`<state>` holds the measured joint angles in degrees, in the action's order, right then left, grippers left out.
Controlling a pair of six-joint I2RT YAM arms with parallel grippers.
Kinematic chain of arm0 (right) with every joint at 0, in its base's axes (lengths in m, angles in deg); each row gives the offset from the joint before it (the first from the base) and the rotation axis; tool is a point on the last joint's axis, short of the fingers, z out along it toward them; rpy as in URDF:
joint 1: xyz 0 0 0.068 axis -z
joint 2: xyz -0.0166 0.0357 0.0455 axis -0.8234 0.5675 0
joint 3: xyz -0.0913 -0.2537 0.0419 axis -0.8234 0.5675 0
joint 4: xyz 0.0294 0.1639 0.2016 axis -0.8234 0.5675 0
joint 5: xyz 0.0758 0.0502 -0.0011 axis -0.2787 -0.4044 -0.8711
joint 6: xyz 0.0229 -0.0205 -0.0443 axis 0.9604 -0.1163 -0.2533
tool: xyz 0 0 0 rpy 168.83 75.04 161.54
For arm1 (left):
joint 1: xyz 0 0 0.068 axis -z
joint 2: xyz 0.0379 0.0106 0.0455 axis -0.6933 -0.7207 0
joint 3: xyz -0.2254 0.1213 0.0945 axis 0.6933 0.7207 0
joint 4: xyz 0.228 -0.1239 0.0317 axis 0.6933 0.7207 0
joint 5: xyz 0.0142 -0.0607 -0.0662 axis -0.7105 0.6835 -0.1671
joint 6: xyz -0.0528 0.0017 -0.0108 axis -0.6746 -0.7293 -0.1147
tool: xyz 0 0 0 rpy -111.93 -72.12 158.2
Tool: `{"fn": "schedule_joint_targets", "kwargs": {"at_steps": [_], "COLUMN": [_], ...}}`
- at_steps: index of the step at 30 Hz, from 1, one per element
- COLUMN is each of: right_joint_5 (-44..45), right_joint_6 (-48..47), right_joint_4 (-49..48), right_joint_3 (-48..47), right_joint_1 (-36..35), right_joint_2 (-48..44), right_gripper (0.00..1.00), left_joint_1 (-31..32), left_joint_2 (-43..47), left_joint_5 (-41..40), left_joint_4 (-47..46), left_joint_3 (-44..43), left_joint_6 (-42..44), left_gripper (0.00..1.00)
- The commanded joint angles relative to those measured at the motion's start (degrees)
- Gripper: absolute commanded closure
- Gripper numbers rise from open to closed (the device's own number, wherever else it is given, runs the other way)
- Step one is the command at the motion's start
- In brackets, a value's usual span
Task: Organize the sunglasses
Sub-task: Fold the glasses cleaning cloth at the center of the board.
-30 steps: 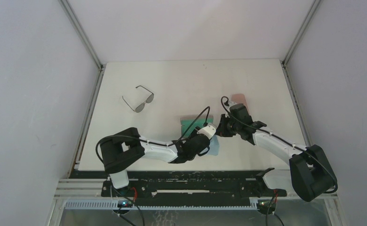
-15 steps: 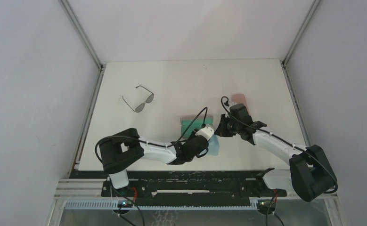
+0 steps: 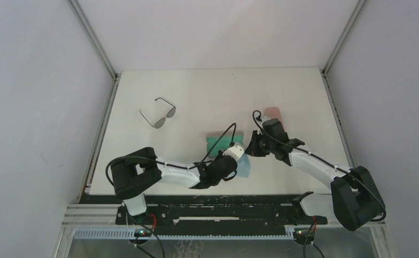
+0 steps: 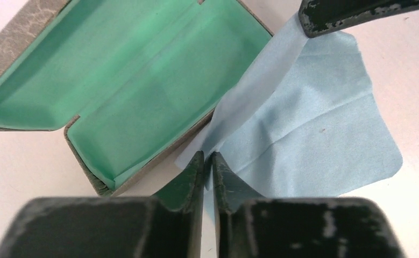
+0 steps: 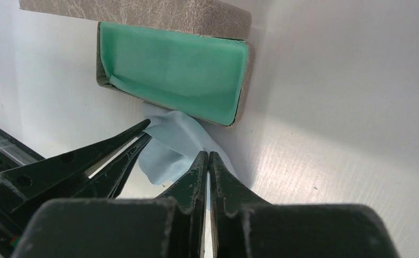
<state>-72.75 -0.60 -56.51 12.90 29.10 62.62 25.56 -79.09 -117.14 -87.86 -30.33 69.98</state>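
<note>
The left end effector point(image 4: 207, 157) and the right end effector point(image 5: 207, 155) are each pinched tight on the blue cloth point(image 4: 314, 123), just beside the open case point(image 4: 132, 80). The sunglasses point(image 3: 158, 114) lie on the worktop point(image 3: 212, 91), well left of the case.

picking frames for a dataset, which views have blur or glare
Left wrist view: the left end effector is out of focus up close, cloth and case sharp. Right wrist view: the right end effector blurred, only soft shadows on the table. Top external: even light, sunglasses crisp.
</note>
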Motion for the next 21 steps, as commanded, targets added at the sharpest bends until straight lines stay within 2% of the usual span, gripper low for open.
{"fn": "schedule_joint_targets", "kwargs": {"at_steps": [1,4,21], "right_joint_5": [-0.4,-0.5,-2.9], "right_joint_6": [-0.1,-0.8,-8.0], "right_joint_4": [-1.1,-0.8,2.2], "right_joint_3": [-0.1,-0.1,-0.1], "right_joint_1": [0.4,0.3,-0.3], "right_joint_2": [-1.9,-2.2,-3.2], "right_gripper": [1.0,1.0,1.0], "left_joint_1": [0.5,0.4,0.4], "left_joint_2": [4.8,6.7,10.5], "left_joint_5": [0.5,1.1,3.1], "left_joint_4": [-1.2,-0.9,1.3], "left_joint_3": [1.2,1.4,2.5], "left_joint_6": [-0.4,0.5,4.4], "left_gripper": [0.92,1.0,1.0]}}
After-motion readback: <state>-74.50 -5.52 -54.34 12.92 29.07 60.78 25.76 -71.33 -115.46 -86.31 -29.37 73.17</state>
